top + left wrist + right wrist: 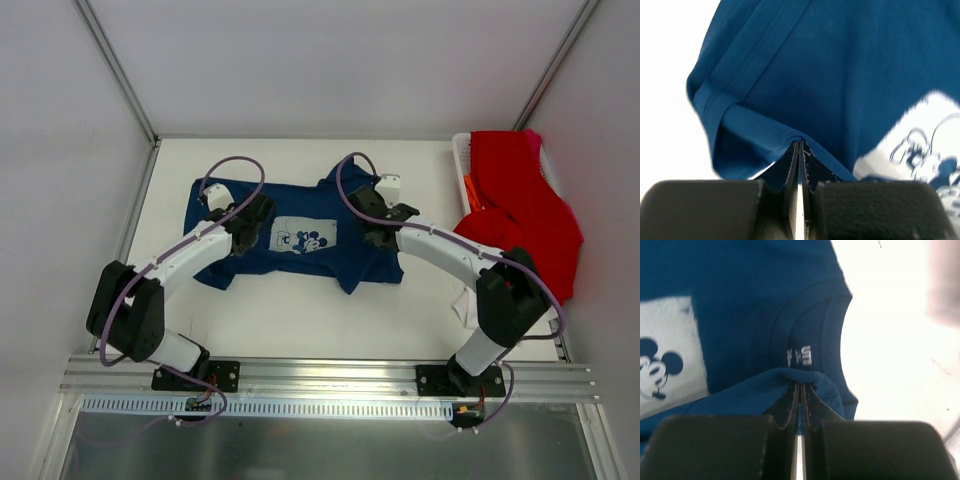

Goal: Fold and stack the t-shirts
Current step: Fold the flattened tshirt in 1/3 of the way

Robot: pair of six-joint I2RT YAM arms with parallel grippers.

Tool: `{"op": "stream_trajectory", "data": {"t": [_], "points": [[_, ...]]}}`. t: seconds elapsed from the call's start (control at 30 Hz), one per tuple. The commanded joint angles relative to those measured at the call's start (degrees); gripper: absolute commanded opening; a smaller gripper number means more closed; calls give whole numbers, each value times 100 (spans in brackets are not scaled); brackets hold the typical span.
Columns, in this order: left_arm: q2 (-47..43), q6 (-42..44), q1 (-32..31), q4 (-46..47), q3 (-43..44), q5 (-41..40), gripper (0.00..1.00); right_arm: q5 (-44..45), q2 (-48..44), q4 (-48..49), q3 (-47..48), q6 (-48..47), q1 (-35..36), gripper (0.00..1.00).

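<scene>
A navy blue t-shirt (345, 245) with a white cartoon-mouse print (304, 236) lies spread sideways on the white table, partly folded. My left gripper (243, 222) is shut on a fold of the shirt's cloth (760, 127) near its left end. My right gripper (385, 215) is shut on a fold of navy cloth (805, 377) just by the collar (832, 330). A red t-shirt (520, 205) drapes over the basket at the right, with a bit of pink cloth (533, 138) behind it.
A white plastic basket (461, 160) stands at the table's right edge under the red cloth. Bare white table (300, 320) lies in front of the shirt, and the enclosure walls stand close on the left and behind.
</scene>
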Motion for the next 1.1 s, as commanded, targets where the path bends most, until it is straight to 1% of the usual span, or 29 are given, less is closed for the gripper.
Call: {"op": "stream_trajectory", "data": {"t": [0.0,0.2,0.4,0.63,0.67,0.7,0.73,0.77,0.8,0.83,0.87,0.9,0.93,1.0,1.03,1.07], "points": [[343,608,442,619,338,409,0,-65,300,143,509,-331,-276,0],[1019,775,969,936,724,673,0,-320,889,258,1098,-516,-620,0],[1810,837,1268,997,1304,857,0,-487,1724,302,1756,-560,-822,0],[2461,933,1655,1006,1806,1042,0,-382,2453,293,2372,-639,-980,0],[2575,959,1734,1006,1885,1095,3,-373,2532,284,2425,-674,-1015,1],[2619,968,1769,1006,1920,1121,8,-364,2568,284,2478,-683,-1033,1],[2672,986,1796,1024,1955,1165,15,-373,2586,241,2583,-700,-1059,24],[2760,1064,1822,1024,2008,1183,28,-329,2586,205,2627,-701,-1068,46],[2804,1100,1875,1024,2095,1192,60,-285,2568,144,2654,-718,-1068,71],[2839,1153,1901,1024,2157,1227,69,-233,2533,91,2672,-718,-1068,97],[2848,1258,1928,1006,2227,1253,78,-119,2498,-22,2707,-718,-1068,100],[2805,1302,1928,1006,2237,1245,86,-74,2437,-76,2716,-718,-1068,99],[2743,1346,1928,1006,2237,1236,88,-22,2271,-120,2698,-718,-1077,99],[2349,1390,1928,1006,2141,1227,89,84,2060,-242,2602,-718,-1059,99],[2182,1408,1919,998,2071,1227,89,111,1797,-304,2549,-692,-1042,99],[1771,1425,1902,997,1922,1244,89,215,1647,-348,2479,-674,-1016,100]]}}
